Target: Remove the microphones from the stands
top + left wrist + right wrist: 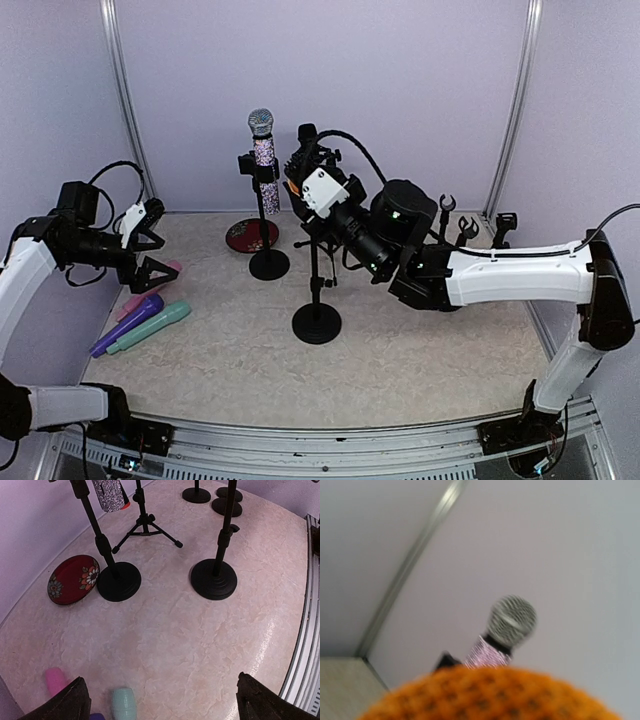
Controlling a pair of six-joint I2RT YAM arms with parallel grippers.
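Top external: right gripper (308,150) reaches the top of the middle stand (317,322), where the orange mic (292,187) sits, likely to lift it. Left wrist: left gripper (165,707) spread wide, idle. Right wrist: mic fills the bottom; fingers hidden, grip unclear.

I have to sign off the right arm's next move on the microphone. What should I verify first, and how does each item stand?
1. Right claw at the orange microphone: ok, its head fills the bottom of the wrist view.
2. Grip closed on it: cannot tell, the fingers are hidden.
3. Microphone free of the tripod stand: cannot tell.
4. Glitter microphone upright and close by: ok, but mind it when moving.
5. Left claw open and off to the side: ok.
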